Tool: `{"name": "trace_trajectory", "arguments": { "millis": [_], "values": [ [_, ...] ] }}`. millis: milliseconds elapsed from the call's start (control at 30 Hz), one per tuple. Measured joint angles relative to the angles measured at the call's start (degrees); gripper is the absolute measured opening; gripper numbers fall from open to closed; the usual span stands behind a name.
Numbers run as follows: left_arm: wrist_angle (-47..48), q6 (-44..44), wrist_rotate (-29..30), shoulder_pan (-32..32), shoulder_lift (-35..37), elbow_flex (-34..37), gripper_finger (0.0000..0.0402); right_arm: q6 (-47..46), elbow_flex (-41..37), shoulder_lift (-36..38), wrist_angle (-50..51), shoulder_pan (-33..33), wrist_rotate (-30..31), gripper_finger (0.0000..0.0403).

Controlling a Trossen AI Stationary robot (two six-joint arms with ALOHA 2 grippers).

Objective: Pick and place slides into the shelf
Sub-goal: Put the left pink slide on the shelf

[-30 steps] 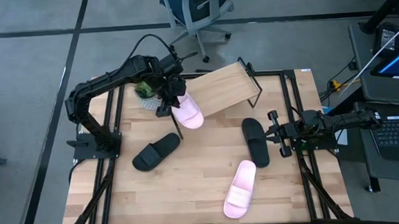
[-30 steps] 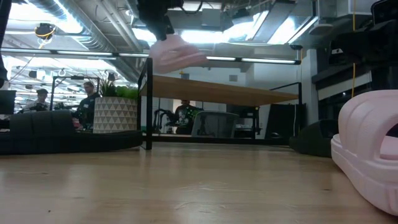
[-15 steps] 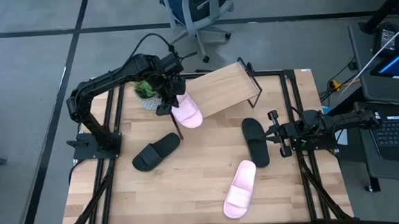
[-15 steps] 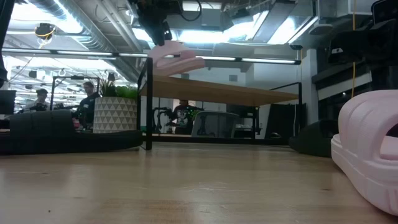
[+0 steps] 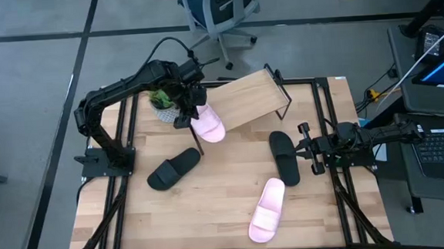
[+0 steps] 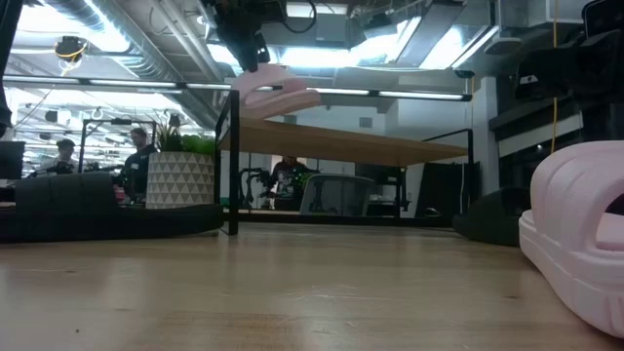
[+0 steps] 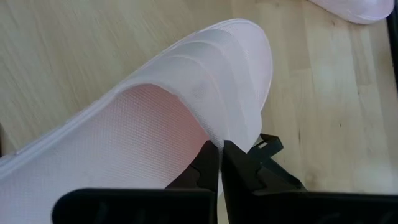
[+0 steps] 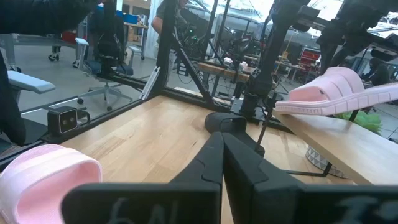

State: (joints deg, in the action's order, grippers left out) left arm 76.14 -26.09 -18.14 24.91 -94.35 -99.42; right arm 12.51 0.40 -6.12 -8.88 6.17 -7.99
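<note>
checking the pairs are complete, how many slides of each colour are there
pink slides: 2, one held by the left pincer at the shelf, one on the table
black slides: 2, one and one, both on the table
total: 4

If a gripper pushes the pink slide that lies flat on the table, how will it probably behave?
The pink slide lies flat on its sole, so it would probably skid rather than roll or tip. It looks like thick foam, so likely light. Its twin, pinched by the strap in the left gripper, keeps its shape, which suggests some stiffness.
</note>
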Motion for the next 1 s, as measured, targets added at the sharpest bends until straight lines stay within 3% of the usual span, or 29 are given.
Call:
{"name": "trace_trajectory", "arguments": {
  "millis": [300,1000],
  "values": [
    [0.0,2.0,3.9,0.0,0.0,0.1,0.0,0.0,0.0,0.0,0.0,0.0,0.0,0.001],
    [-1.2,1.7,3.6,0.0,0.1,3.7,0.0,0.0,0.0,0.0,0.0,0.0,0.0,0.001]
  ]
}}
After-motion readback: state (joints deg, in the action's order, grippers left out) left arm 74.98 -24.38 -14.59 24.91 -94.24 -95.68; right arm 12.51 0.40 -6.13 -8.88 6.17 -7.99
